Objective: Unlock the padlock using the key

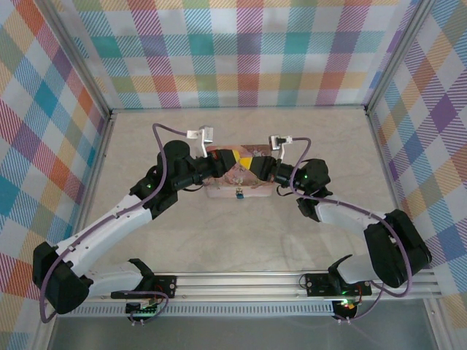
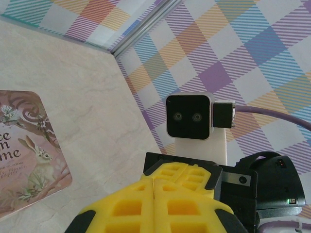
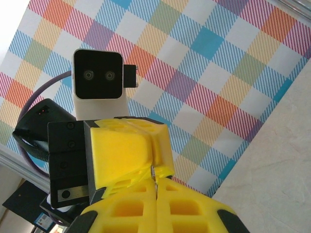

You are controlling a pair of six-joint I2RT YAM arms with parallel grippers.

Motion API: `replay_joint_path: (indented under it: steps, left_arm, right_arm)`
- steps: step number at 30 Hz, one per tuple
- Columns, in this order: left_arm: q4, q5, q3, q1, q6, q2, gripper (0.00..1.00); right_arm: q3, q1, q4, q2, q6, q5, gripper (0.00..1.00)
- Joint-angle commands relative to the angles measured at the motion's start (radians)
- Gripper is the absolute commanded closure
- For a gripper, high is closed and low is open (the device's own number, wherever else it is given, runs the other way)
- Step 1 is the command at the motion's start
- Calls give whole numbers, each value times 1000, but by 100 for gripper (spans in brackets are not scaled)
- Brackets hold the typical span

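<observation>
The pale marbled counter [image 1: 146, 153] carries a flat pink tin [image 2: 24, 155] printed with rabbits, at mid-counter. My two arms crowd over it from left and right and cover much of its lid. My left end effector [image 2: 153, 177] is pressed together on the key. My right end effector [image 3: 156, 194] pinches the key [image 3: 154, 174], a thin silvery sliver poking from the seam between its pads. The padlock [image 1: 238, 195], tiny and bluish, sits at the tin's near edge.

pink tin lid [image 2: 30, 162], cut-off dark lettering ending "ce", "m", "me", beside a rabbit drawing
</observation>
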Motion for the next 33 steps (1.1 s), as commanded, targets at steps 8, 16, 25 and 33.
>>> replay_joint_path:
  steps: [8, 16, 25, 33]
  left_arm:
    - [7, -30, -17, -7, 4, -36, 100]
    - [4, -31, -21, -7, 4, -42, 100]
    - [5, -27, -24, -7, 3, -48, 100]
    - [-8, -5, -8, -4, -1, -38, 56]
  right_arm:
    - [-8, 1, -140, -120, -121, 13, 100]
    - [-9, 1, -177, -136, -143, 21, 100]
    - [-7, -5, -224, -163, -171, 34, 100]
    - [50, -14, -341, -198, -236, -37, 100]
